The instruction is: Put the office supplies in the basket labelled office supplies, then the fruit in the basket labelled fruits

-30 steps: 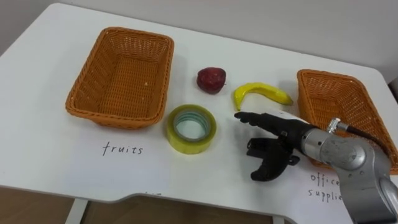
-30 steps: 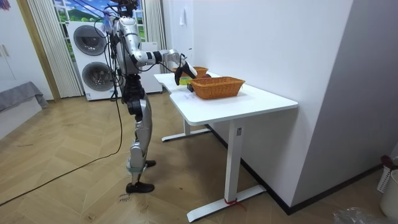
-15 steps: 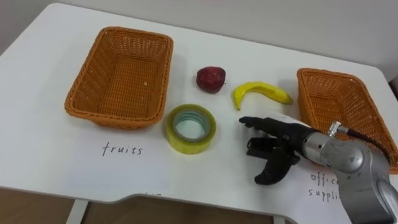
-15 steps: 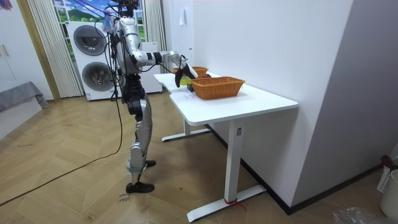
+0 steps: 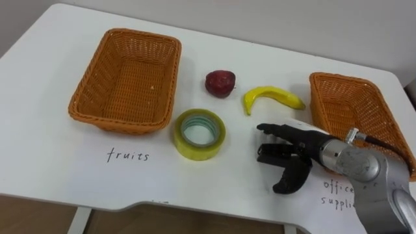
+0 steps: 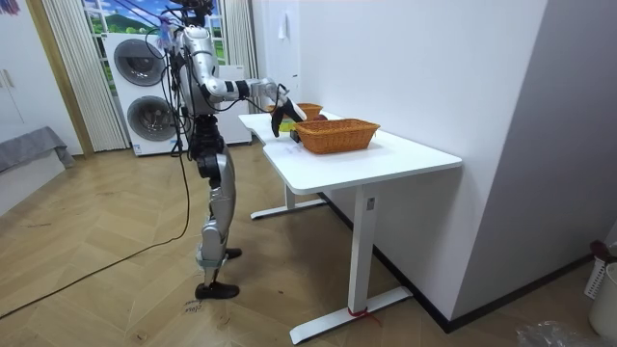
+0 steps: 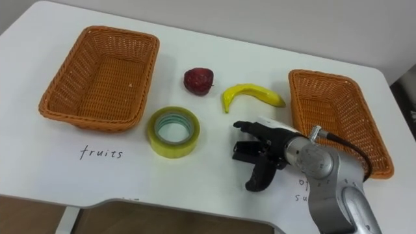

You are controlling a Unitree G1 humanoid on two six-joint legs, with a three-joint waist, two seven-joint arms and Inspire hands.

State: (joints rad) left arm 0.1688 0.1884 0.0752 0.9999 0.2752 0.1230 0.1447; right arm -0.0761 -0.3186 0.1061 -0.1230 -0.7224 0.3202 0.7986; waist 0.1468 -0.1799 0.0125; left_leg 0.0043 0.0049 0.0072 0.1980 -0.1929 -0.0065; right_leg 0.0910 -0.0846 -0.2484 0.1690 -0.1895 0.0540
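Observation:
A yellow tape roll (image 5: 199, 134) lies flat near the table's front, between two wicker baskets. Behind it sit a dark red apple (image 5: 220, 83) and a yellow banana (image 5: 272, 97). The left basket (image 5: 128, 79), above the word "fruits", holds nothing; the right basket (image 5: 351, 109) stands by the label for office supplies. My right hand (image 5: 290, 152) hovers open over the table just in front of the banana, right of the tape, fingers straight and pointing left, thumb hanging down, holding nothing.
The white table (image 5: 45, 149) has a cut-out in its front edge. In the room view I stand at the table's long front side, a wall behind it and stacked washing machines (image 6: 147, 92) at my back.
My right hand has drifted a little to the right and toward the table's front edge, still open. The tape, apple and banana have not moved.

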